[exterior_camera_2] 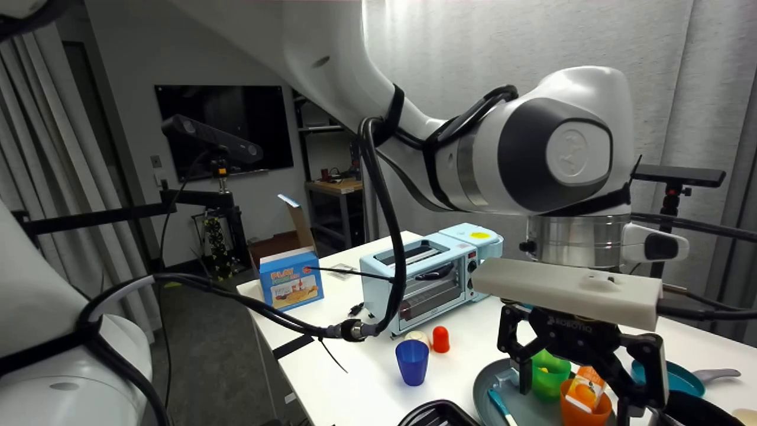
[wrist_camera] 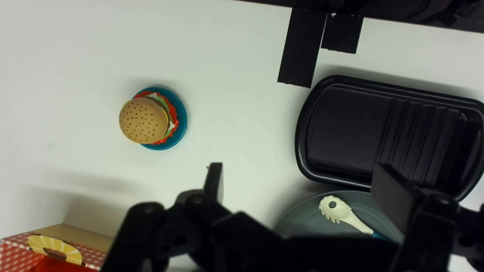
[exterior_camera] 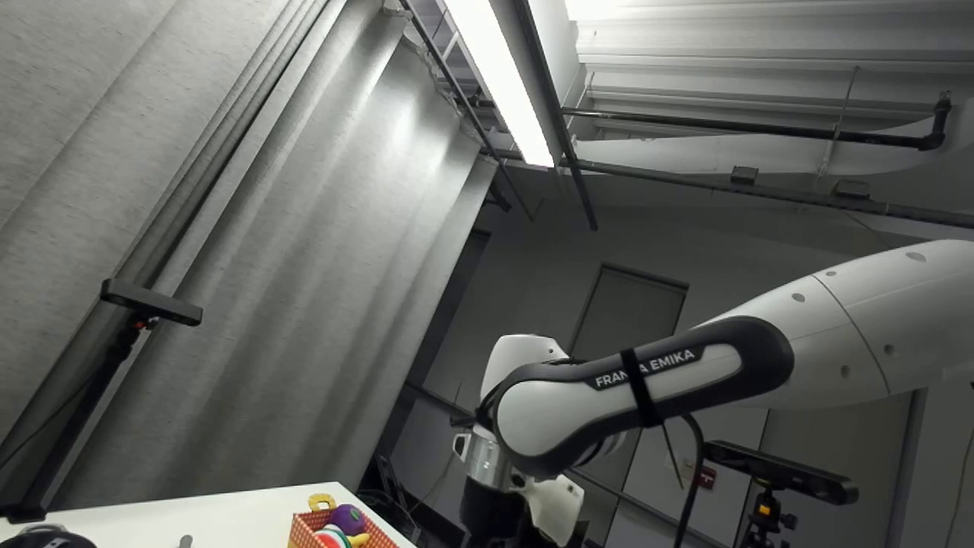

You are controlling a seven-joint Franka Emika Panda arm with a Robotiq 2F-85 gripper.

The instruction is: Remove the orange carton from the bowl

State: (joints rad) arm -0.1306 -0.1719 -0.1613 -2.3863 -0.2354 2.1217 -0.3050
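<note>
The orange carton, white and orange with a fruit picture, stands tilted in a small orange cup-like bowl on a grey plate. My gripper is open and empty; in that exterior view its fingers appear on either side of the carton, nearer the camera and above the plate. In the wrist view the open gripper has only table, part of the plate and the black tray between its fingers. The carton and the orange bowl are hidden there, and out of view in an exterior view where the gripper is cut off.
A green cup and a white-and-teal spoon are on the plate. A black tray lies beside it. A toy burger, checked basket, blue cup, teal pan and light-blue toaster oven stand around.
</note>
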